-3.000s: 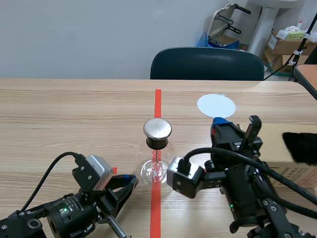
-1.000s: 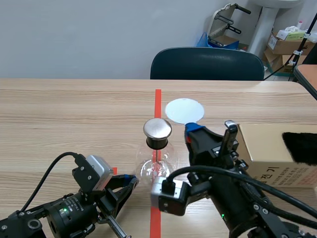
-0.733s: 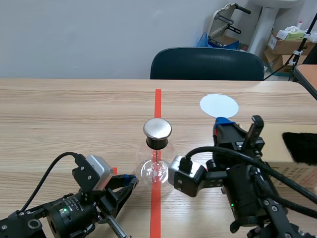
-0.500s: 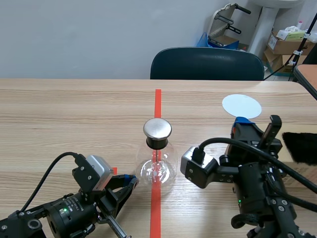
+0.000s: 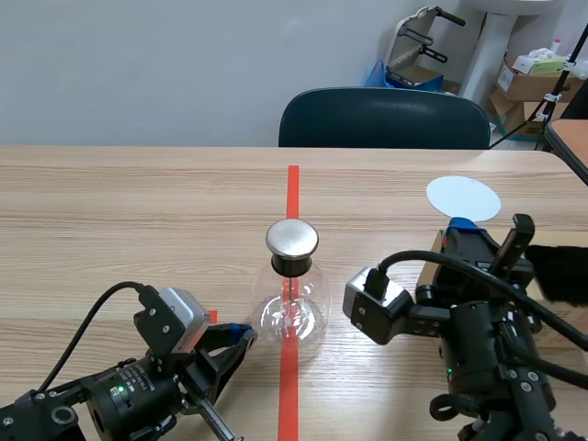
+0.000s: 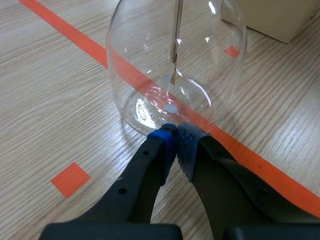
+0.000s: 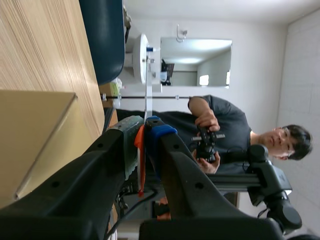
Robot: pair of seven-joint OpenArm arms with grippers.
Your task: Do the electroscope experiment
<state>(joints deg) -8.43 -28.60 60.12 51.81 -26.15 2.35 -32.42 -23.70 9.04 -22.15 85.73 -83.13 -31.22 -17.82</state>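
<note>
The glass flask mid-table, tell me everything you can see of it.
The flask is a clear round glass bulb with a narrow neck, closed by a black stopper under a shiny metal cap. A thin rod hangs inside, ending in a small leaf. It stands upright on the orange tape line on the table. The shut left pincer sits at its base, seemingly touching the glass. The right pincer, shut on a white disc, is apart from it.
</note>
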